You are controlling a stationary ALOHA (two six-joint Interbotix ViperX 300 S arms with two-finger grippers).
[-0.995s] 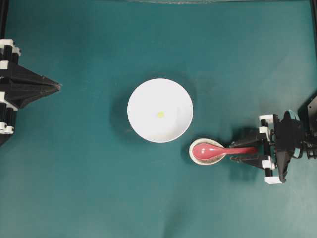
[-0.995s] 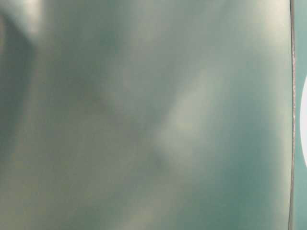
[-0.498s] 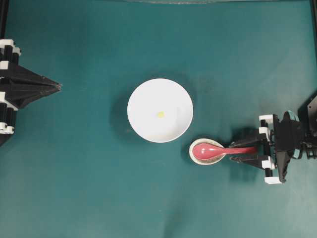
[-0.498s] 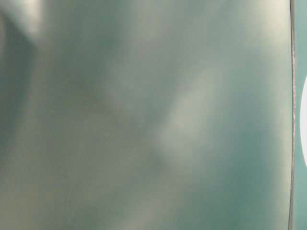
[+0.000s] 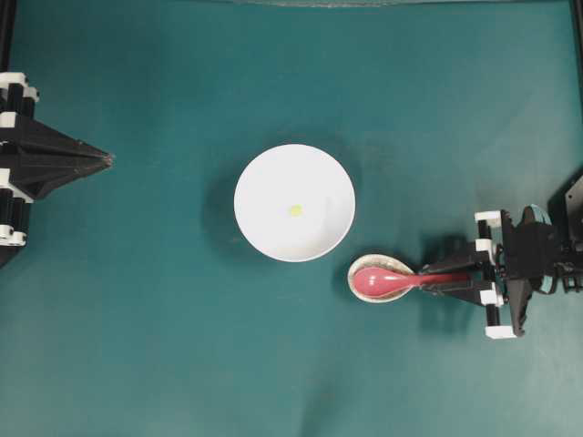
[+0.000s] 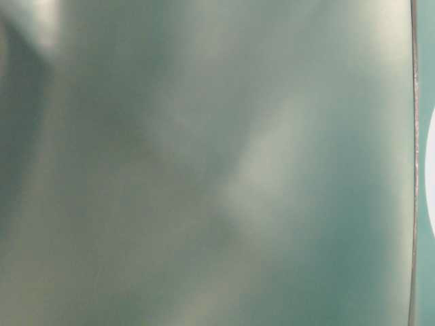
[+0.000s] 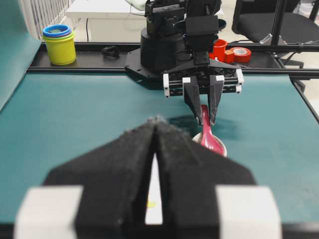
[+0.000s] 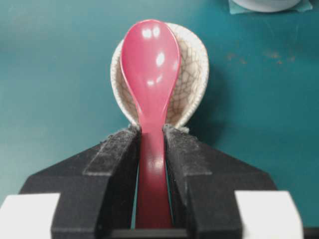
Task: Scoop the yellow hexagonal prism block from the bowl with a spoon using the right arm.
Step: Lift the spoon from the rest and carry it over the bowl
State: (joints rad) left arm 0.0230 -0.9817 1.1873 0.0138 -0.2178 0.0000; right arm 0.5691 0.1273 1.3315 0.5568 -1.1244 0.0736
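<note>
The white bowl (image 5: 264, 232) sits mid-table with the tiny yellow hexagonal prism block (image 5: 294, 210) lying in it. To its lower right the pink-red spoon (image 5: 383, 281) rests with its scoop in a small speckled spoon rest (image 5: 375, 262). My right gripper (image 5: 426, 280) comes in from the right, shut on the spoon's handle. In the right wrist view both pads press the handle just behind the scoop (image 8: 149, 64), over the rest (image 8: 192, 74). My left gripper (image 5: 109, 160) is shut and holds nothing, far left of the bowl.
In the left wrist view, stacked yellow and blue cups (image 7: 59, 44) and red tape rolls (image 7: 241, 54) stand on the black rail beyond the far table edge. The table-level view is a blur with a white sliver (image 6: 431, 183) at its right edge.
My right gripper's jaws have closed in onto the spoon handle. The spoon shifted slightly in its rest. The left arm has not moved.
</note>
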